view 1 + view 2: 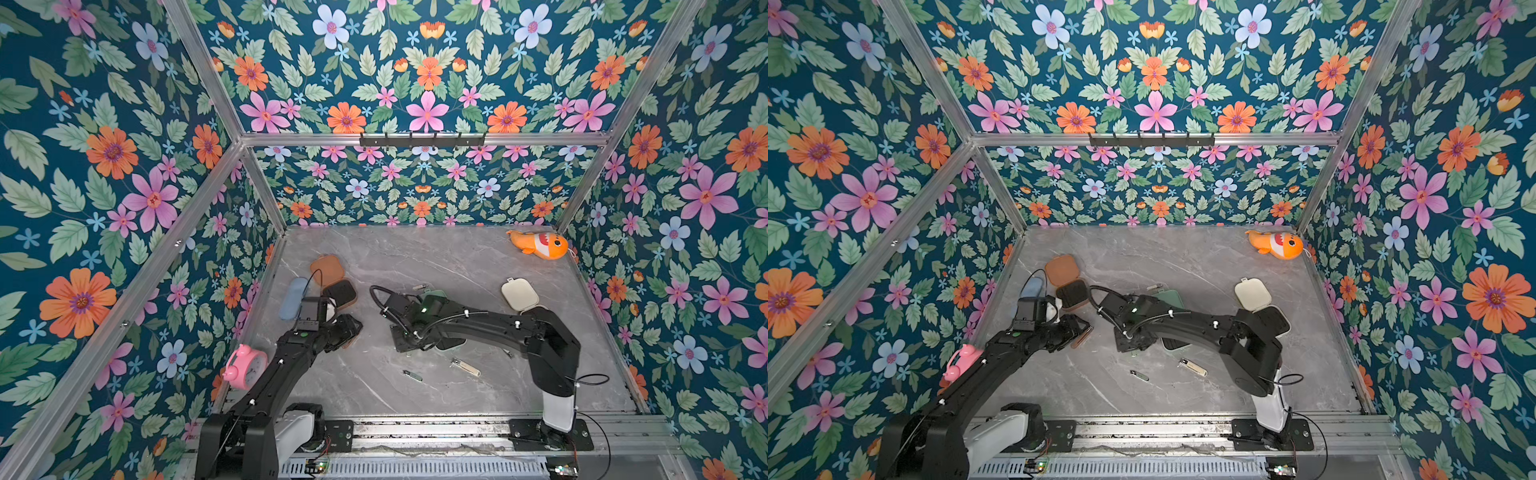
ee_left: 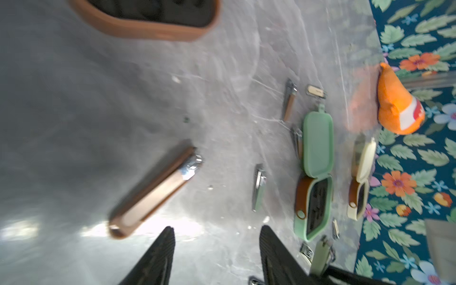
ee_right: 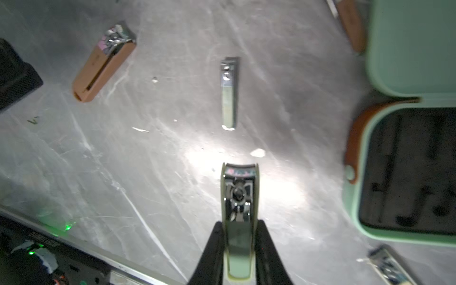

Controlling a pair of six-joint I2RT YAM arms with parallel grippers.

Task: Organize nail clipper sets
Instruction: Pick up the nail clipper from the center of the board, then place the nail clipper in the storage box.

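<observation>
Marble tabletop (image 3: 148, 172): right gripper (image 3: 239, 225) pinches mint clipper (image 3: 238, 192), handle marking unreadable.

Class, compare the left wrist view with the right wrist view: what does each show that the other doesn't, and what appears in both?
Left wrist only: the orange fish toy, the open cream case, the brown case's base, and the left gripper, open. Right wrist only: the metal frame rail with a green glow, and a clear look at the right gripper shut on a pale green clipper. Both: the open mint green case, the large brown clipper and a small green clipper lying on the marble table.
</observation>
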